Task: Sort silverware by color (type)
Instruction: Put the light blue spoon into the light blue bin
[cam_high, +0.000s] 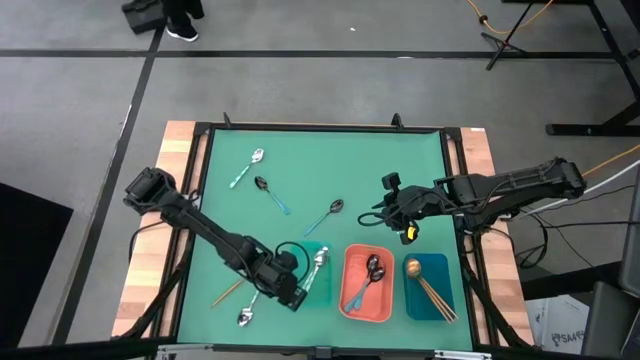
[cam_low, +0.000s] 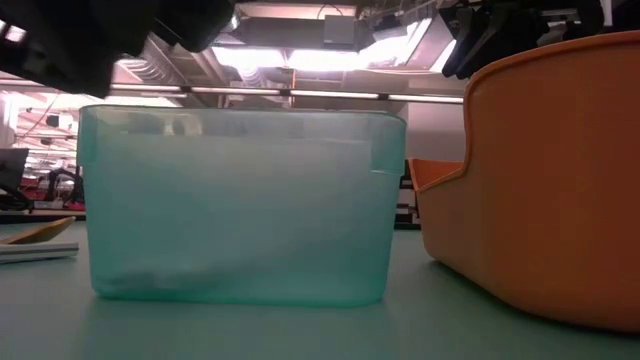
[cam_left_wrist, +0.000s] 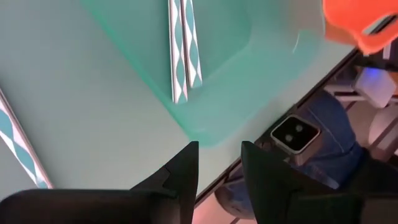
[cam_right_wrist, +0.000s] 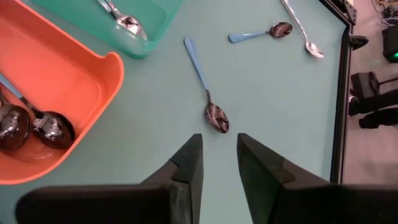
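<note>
The teal tray (cam_high: 318, 262) holds silver spoons with teal-patterned handles (cam_left_wrist: 184, 56). Dark spoons (cam_right_wrist: 37, 127) lie in the coral tray (cam_high: 367, 283), and a gold spoon (cam_high: 412, 267) lies in the dark blue tray (cam_high: 430, 287). Flat on the mat are two dark spoons (cam_high: 271, 193) (cam_high: 326, 214), two silver ones (cam_high: 246, 168) (cam_high: 247, 311) and a gold one (cam_high: 228, 292). My left gripper (cam_left_wrist: 219, 167) is open and holds nothing, at the teal tray's near-left corner. My right gripper (cam_right_wrist: 219, 155) is open and holds nothing, over the mat just short of a dark spoon (cam_right_wrist: 208, 93).
The three trays stand side by side along the near edge; the teal (cam_low: 240, 200) and coral (cam_low: 540, 190) ones fill the low view. The mat's far right is bare. A small camera block (cam_left_wrist: 296, 132) sits off the near edge.
</note>
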